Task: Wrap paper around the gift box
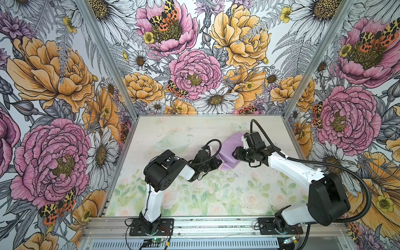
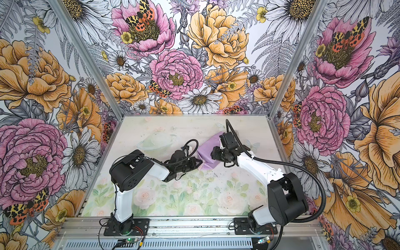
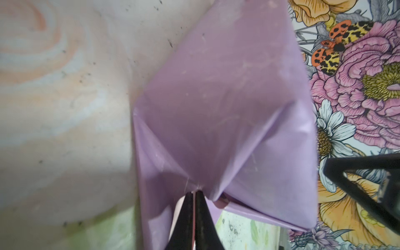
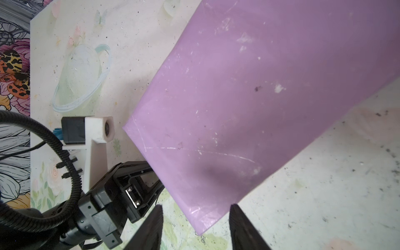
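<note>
Your paper (image 1: 231, 141) sits a little right of the frame's centre in both top views (image 2: 207, 144), lilac glossy face outward, folded into a boxy, creased parcel on the flower-printed worktop (image 1: 173, 129). You cannot see the gift box in any view; only wrapping shows where it would be. A paler pink strip of the sheet shows along the parcel's lower left edge in the top views. Your left claw (image 1: 218, 161) comes at the parcel from the lower left, and in the left wrist view the left claw (image 3: 194, 192) has its two black fingers pressed together on a gathered point of the paper, with diagonal creases fanning out from the pinch towards the upper part of that frame. Your right claw (image 1: 233, 154) reaches in from the right and meets the parcel's right side in both top views (image 2: 211, 154). In the right wrist view the right claw (image 4: 194, 207) stands about half open at the bottom of the frame, and the lower corner of the lilac sheet (image 4: 238, 97) lies between its fingers. One finger (image 4: 236, 218) looks to be right at the paper's edge, and the other finger (image 4: 154, 223) stands clear of it, so you cannot tell whether anything is gripped there. The sheet's surface carries white scuffs and a few dark specks. At the left of that frame you see the left arm's white camera mount (image 4: 97, 129), just beside the paper's edge.
</note>
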You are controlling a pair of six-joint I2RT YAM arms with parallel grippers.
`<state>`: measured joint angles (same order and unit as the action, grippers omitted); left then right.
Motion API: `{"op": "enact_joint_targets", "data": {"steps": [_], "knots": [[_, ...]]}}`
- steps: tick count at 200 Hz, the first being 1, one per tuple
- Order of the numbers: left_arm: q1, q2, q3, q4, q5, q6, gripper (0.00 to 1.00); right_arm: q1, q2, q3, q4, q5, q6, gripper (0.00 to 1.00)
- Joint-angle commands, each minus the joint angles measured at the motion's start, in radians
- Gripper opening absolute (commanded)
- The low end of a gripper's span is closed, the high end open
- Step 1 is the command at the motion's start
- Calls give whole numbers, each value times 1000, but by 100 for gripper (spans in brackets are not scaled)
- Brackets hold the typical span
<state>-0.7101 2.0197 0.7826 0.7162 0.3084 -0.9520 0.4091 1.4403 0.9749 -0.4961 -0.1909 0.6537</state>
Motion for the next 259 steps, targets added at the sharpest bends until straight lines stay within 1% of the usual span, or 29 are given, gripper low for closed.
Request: {"op": "enact_joint_targets", "data": {"steps": [1, 25, 50, 64, 67, 72, 92, 108, 125, 146, 162, 182, 186, 218, 237, 259], "knots": [[5, 32, -51, -75, 29, -79, 5, 7, 5, -8, 14, 2, -5, 52], [-9, -21, -59, -115, 26, -62, 5, 7, -3, -8, 12, 4, -9, 52], [-17, -129, -63, -199, 2, -11, 13, -7, -15, -17, 11, 3, 5, 52], [-16, -189, -62, -265, -17, 23, 19, -24, -26, -31, 11, 14, 22, 53], [-17, -230, -60, -281, -21, 32, 21, -29, -28, -34, 11, 14, 25, 53], [-17, -259, -54, -317, -32, 49, 23, -34, -30, -36, 11, 14, 29, 54], [-13, -354, -10, -478, -78, 128, 37, -56, -32, -41, 11, -5, 45, 55], [1, -404, 42, -596, -96, 196, 45, -77, -33, -40, 11, -17, 56, 56], [27, -423, 102, -686, -98, 253, 56, -103, -31, -39, 14, -39, 62, 57], [70, -378, 203, -753, -80, 322, 65, -136, -14, -35, 22, -70, 64, 57], [102, -303, 314, -797, -55, 370, 67, -155, -4, -34, 44, -89, 70, 57], [125, -210, 441, -817, -28, 399, 69, -174, 4, -32, 70, -115, 81, 57], [129, -165, 467, -820, -21, 402, 69, -176, 7, -29, 72, -119, 81, 57], [148, 10, 669, -866, 49, 418, 70, -196, 35, -22, 86, -136, 80, 57], [146, 79, 733, -870, 90, 409, 69, -201, 57, -24, 101, -147, 81, 57], [130, 109, 751, -866, 118, 401, 68, -205, 74, -22, 118, -159, 80, 56]]}}
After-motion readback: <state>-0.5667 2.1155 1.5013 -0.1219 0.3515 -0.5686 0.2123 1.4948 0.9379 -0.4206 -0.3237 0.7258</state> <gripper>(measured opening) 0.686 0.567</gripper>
